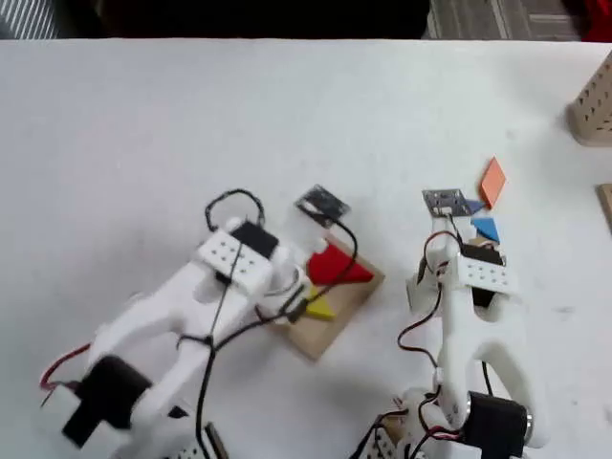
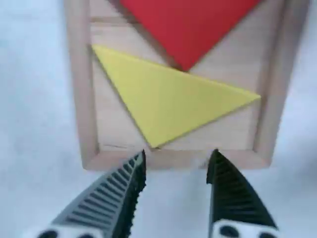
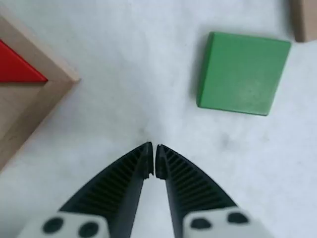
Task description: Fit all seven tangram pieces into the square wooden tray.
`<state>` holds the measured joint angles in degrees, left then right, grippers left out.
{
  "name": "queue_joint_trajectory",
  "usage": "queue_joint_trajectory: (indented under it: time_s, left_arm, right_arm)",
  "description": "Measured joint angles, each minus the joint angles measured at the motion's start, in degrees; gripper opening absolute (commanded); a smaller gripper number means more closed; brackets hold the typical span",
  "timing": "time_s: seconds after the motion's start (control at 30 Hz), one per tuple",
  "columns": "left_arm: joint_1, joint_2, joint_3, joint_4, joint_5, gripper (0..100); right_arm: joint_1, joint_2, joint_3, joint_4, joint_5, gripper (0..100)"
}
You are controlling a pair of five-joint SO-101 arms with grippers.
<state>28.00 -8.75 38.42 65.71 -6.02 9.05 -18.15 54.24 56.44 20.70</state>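
The square wooden tray [image 1: 356, 298] lies mid-table, holding a red triangle [image 1: 335, 266] and a yellow triangle [image 1: 318, 308]. In the left wrist view my left gripper [image 2: 178, 158] is open and holds nothing. Its fingertips hover just outside the tray's rim [image 2: 173, 159], close to the yellow triangle [image 2: 168, 101] and the red triangle [image 2: 190, 25]. My right gripper [image 3: 153, 151] is shut on nothing, over bare table between the tray's corner [image 3: 52, 69] and a green square [image 3: 242, 72]. An orange piece [image 1: 492, 182] and blue pieces [image 1: 486, 229] lie past the right arm.
A pegged wooden block [image 1: 595, 110] stands at the far right edge of the table. Another wooden edge [image 3: 304, 20] shows beyond the green square. Cables hang off both arms near the tray. The far half of the white table is open.
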Motion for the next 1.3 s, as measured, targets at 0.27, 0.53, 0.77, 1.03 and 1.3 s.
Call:
queue_joint_trajectory:
  time_s: [0.27,0.53,0.77,1.03,1.3]
  left_arm:
    - [10.64,-6.68,8.35,-10.02,-0.09,2]
    - [12.13,-1.67,9.05,-20.31,8.70,2]
    - [17.32,-1.05,9.05,-21.19,13.36,2]
    - [17.32,-2.81,9.14,-17.14,13.36,2]
    - [17.49,4.66,8.97,-20.22,13.80,2]
  right_arm:
    - [0.00,0.00,0.00,0.00,0.00,1.8]
    - [0.00,0.00,0.00,0.00,0.00,1.8]
    - [0.00,0.00,0.00,0.00,0.00,1.8]
    - [0.00,0.00,0.00,0.00,0.00,1.8]
    - [0.00,0.00,0.00,0.00,0.00,1.8]
